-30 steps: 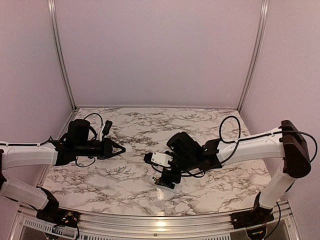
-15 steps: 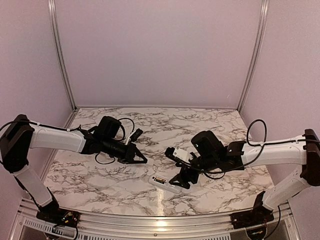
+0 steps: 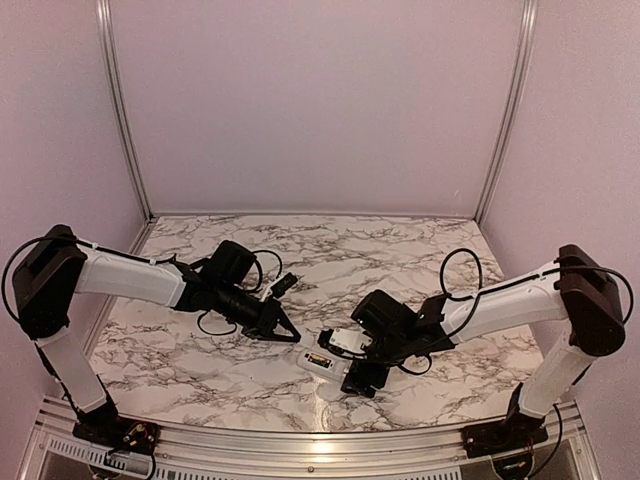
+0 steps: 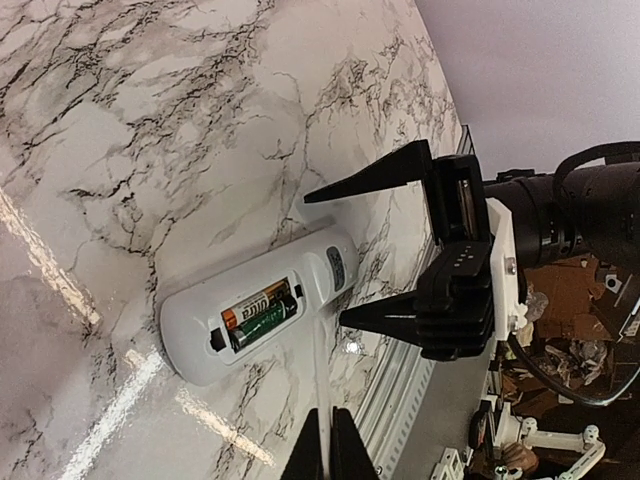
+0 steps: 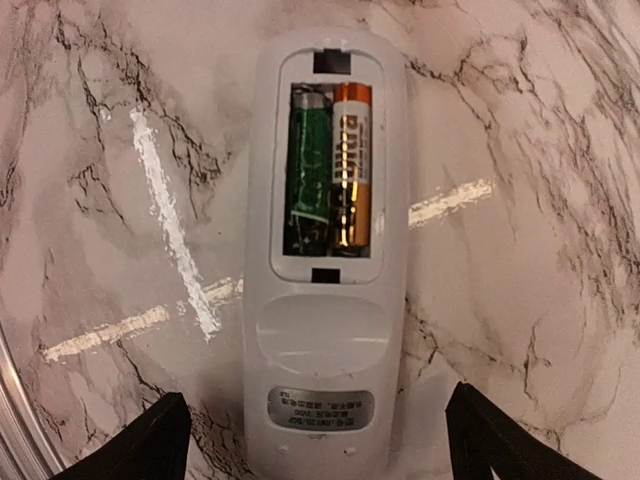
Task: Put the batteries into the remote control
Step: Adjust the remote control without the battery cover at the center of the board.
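Right wrist shows right gripper (image 5: 322,442) spread, empty, above remote control (image 5: 325,340) (left gripper (image 4: 328,445) closed).

Remote (image 4: 195,335) back-up on marble table (image 4: 150,120), 2 batteries (image 4: 258,312) in uncovered compt, R gripper (image 4: 323,257) jaws wide apart near its end.

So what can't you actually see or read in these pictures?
- Remote, button side: face down on the table, hidden in every view.
- Label on its back, right wrist view: print too small and blurred.
- Batteries, top view: too small to tell apart; the right arm covers the remote's end.
- Left fingers, left wrist view: only tips show, rest cut by the bottom edge.
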Controlling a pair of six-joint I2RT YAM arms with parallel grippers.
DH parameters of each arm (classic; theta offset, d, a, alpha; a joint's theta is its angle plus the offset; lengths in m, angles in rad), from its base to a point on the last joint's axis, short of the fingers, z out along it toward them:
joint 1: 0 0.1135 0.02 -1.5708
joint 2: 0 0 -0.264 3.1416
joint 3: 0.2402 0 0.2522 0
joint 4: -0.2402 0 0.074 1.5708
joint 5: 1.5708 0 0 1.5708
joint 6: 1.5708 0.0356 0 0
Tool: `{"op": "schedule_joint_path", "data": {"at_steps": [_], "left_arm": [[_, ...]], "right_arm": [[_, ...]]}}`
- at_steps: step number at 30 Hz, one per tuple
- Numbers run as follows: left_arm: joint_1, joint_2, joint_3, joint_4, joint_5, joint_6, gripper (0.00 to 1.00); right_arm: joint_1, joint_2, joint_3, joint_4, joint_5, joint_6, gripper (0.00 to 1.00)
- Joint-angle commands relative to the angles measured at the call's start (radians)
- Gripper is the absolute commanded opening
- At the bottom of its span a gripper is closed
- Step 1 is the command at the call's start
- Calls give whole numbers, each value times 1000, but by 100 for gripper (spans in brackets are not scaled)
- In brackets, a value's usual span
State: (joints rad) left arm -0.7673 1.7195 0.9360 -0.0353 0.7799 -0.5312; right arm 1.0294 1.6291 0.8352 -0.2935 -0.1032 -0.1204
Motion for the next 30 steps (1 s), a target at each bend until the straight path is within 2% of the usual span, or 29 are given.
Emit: {"op": "schedule_joint_path", "data": {"at_steps": [1,20,30], "left_arm": [[-18,34,29,-15,22,-6,0],[-74,96,14,148,-23,-247,0],[-91,136,17,181,-47,-314,0]], "right_arm": [[-8,27,26,-28,72,4,86],[-48,0,1,5,90,27,81],[-57,-181,-42,94,-46,37,88]]}}
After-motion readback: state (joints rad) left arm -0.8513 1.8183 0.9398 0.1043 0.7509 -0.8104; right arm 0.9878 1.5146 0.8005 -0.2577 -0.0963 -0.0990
